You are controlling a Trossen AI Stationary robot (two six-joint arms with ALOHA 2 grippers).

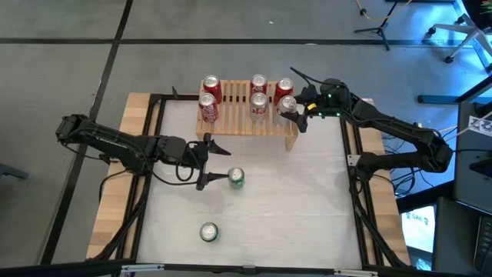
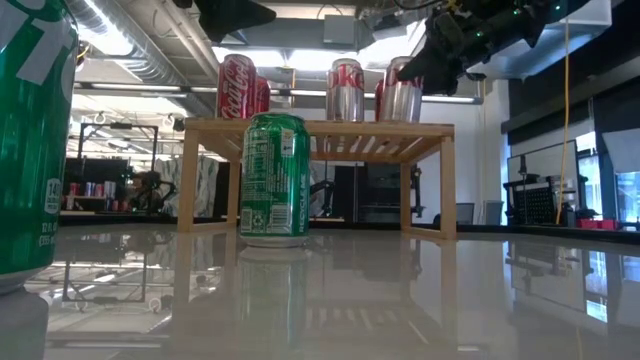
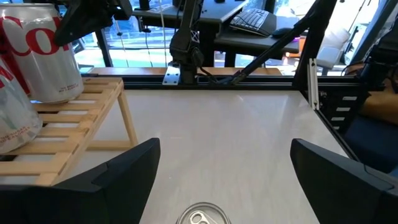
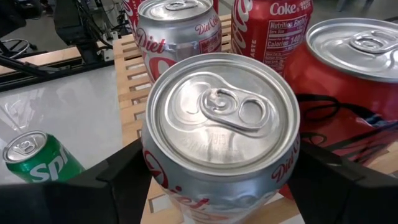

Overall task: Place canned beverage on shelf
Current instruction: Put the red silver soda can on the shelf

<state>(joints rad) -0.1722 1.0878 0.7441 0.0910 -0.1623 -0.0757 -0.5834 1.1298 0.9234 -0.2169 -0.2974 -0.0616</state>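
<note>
Shelf partly behind right hand, perhaps.

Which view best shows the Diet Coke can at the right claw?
Right wrist view: the Diet Coke can fills it, between the right claw fingers. High view shows it small on the shelf; low view partly hidden; left wrist uncertain.

We count six cans on the shelf — four red, two silver. Two green cans stand on the table — eight total.
</note>
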